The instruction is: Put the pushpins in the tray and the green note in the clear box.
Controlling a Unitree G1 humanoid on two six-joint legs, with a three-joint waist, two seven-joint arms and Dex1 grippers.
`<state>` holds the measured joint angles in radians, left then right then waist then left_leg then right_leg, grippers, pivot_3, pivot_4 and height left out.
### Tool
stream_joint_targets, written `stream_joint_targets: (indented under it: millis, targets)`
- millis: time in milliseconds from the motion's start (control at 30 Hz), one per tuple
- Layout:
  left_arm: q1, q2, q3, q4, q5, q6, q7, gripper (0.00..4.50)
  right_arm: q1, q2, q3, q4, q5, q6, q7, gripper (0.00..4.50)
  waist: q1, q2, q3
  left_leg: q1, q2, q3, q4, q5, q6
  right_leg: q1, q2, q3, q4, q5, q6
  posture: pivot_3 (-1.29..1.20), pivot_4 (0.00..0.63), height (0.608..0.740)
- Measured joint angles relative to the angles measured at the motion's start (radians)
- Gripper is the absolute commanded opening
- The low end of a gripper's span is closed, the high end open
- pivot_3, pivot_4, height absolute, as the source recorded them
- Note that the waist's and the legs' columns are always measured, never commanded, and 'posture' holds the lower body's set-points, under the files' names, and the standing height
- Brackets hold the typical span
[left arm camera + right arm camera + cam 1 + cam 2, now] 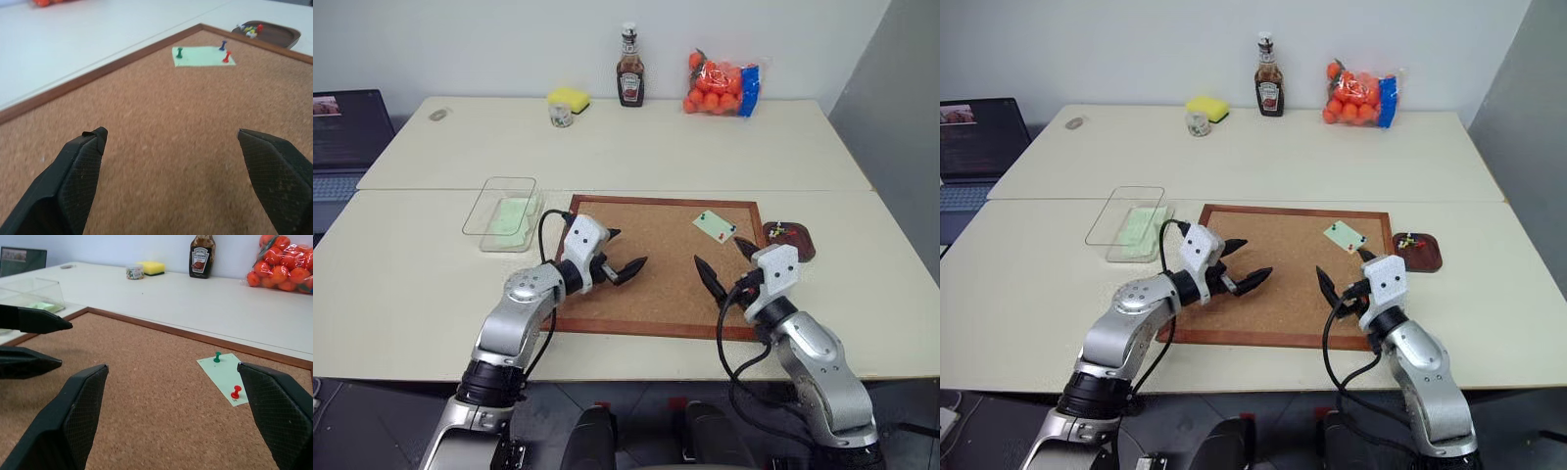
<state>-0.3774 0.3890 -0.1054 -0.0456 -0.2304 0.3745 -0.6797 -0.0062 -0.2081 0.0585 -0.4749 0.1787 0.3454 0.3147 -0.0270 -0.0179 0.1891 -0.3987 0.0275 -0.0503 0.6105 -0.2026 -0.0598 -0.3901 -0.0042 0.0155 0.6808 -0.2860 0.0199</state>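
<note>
A pale green note (715, 225) lies on the corkboard's far right part, held by a green pushpin (179, 52), a blue one (223, 45) and a red one (226, 57). Right of the board sits the dark brown tray (800, 245), with a few pushpins (250, 30) in it. The clear box (489, 211) stands left of the board, with another pale green slip (514, 217) inside. My left gripper (625, 250) hovers open over the board's left part, pointing toward the note. My right gripper (720, 255) is open just short of the note, holding nothing.
The wood-framed corkboard (656, 294) lies near the table's front edge. At the back stand a ketchup bottle (629, 69), a bag of oranges (717, 85), a yellow sponge (569, 98) and a small jar (561, 115). A laptop (347, 127) is at the far left.
</note>
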Motion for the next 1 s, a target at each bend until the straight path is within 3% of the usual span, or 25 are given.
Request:
stream_joint_targets:
  millis: [133, 467, 800, 867, 1000]
  targets:
    - [-0.011, 0.001, -0.002, 0.005, 0.001, -0.014, -0.014, 4.12, -0.028, 0.015, -0.011, 0.0, 0.001, 0.033, -0.03, 4.5, 0.0, 0.0, 0.0, 0.0, 0.0, 0.0, 0.0, 0.0, 0.0, 0.0, 0.0, 0.0, 0.0, 0.0, 0.0, 0.0, 0.15, 0.74]
    - [-0.037, 0.001, -0.049, 0.106, 0.066, -0.01, -0.021, 2.24, -0.228, 0.023, -0.04, 0.078, 0.002, 0.125, -0.07, 4.5, -0.002, 0.0, 0.0, 0.0, 0.0, 0.0, 0.0, 0.0, 0.0, 0.0, 0.001, 0.0, 0.0, 0.0, 0.0, 0.0, 0.15, 0.74]
    - [-0.048, -0.003, -0.057, 0.155, 0.105, -0.004, -0.002, 0.29, -0.477, 0.038, -0.047, 0.41, -0.03, 0.185, -0.141, 4.5, -0.003, 0.0, 0.0, 0.0, 0.0, 0.001, 0.0, 0.0, 0.0, 0.0, 0.001, 0.0, 0.0, 0.002, -0.002, 0.0, 0.15, 0.74]
    - [-0.049, -0.004, -0.056, 0.156, 0.106, 0.002, -0.002, 0.04, -0.53, 0.036, -0.056, 0.495, -0.04, 0.187, -0.145, 4.5, -0.003, 0.0, 0.0, 0.0, 0.0, 0.001, 0.0, 0.0, 0.0, 0.0, 0.001, 0.0, 0.0, 0.002, -0.002, 0.0, 0.15, 0.74]
    - [-0.048, -0.002, -0.062, 0.148, 0.109, 0.009, -0.01, 0.04, -0.576, 0.038, -0.058, 0.624, -0.043, 0.185, -0.141, 4.5, -0.004, 0.0, 0.0, 0.0, 0.0, 0.001, 0.0, 0.0, 0.0, 0.0, 0.001, 0.001, 0.0, 0.002, -0.003, 0.0, 0.15, 0.74]
